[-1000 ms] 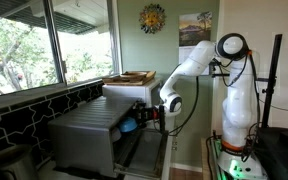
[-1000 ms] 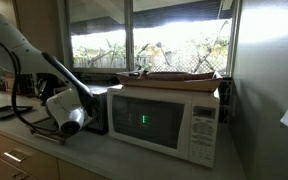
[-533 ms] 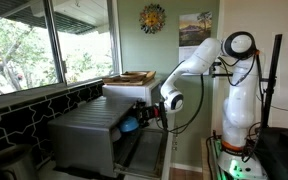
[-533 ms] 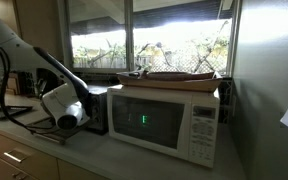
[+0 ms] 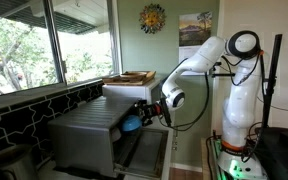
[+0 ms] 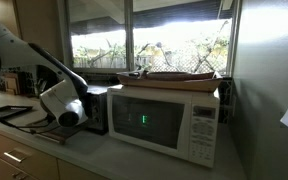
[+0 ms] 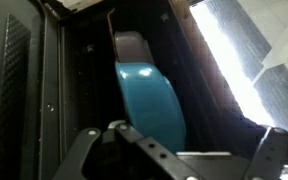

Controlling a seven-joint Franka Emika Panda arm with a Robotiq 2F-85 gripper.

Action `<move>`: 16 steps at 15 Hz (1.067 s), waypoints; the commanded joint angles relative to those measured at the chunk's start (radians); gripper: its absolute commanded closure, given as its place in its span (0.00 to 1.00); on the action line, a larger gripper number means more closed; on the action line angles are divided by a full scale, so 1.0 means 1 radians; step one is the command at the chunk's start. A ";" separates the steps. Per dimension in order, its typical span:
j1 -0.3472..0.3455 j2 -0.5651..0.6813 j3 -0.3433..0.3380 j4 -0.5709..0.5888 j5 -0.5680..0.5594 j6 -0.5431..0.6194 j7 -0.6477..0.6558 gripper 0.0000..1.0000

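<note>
My gripper (image 5: 144, 116) reaches into the front opening of a dark toaster oven (image 6: 100, 108) that stands beside a white microwave (image 6: 164, 118). A teal, rounded object (image 7: 151, 100) with a grey-brown far end lies between the jaws inside the dark cavity; it shows as a blue patch (image 5: 131, 124) at the oven mouth. In the wrist view the gripper (image 7: 182, 142) stands open, its fingers (image 7: 88, 138) spread wide. The right finger is well clear of the teal object. Whether the left finger touches it is hidden by the linkage.
A shallow wooden tray (image 6: 179, 74) rests on top of the microwave. The oven's door (image 5: 144, 150) hangs open below the gripper. Windows run behind the counter (image 6: 104, 160), and cables lie on it by the arm. A black rack (image 5: 275, 80) stands beside the robot's base.
The wrist has shifted slightly up and back from the oven mouth as the arm's elbow swung. The jaws keep the same width and the teal object stays in about the same place.
</note>
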 commanded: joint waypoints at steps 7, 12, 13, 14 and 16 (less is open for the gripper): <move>-0.005 -0.090 0.019 0.016 0.112 -0.058 0.224 0.04; -0.008 -0.083 0.024 0.011 0.105 -0.080 0.200 0.04; -0.009 -0.086 0.024 0.009 0.097 -0.081 0.197 0.04; -0.010 -0.089 0.025 0.008 0.087 -0.082 0.195 0.08; -0.013 -0.098 0.023 0.003 0.067 -0.087 0.193 0.35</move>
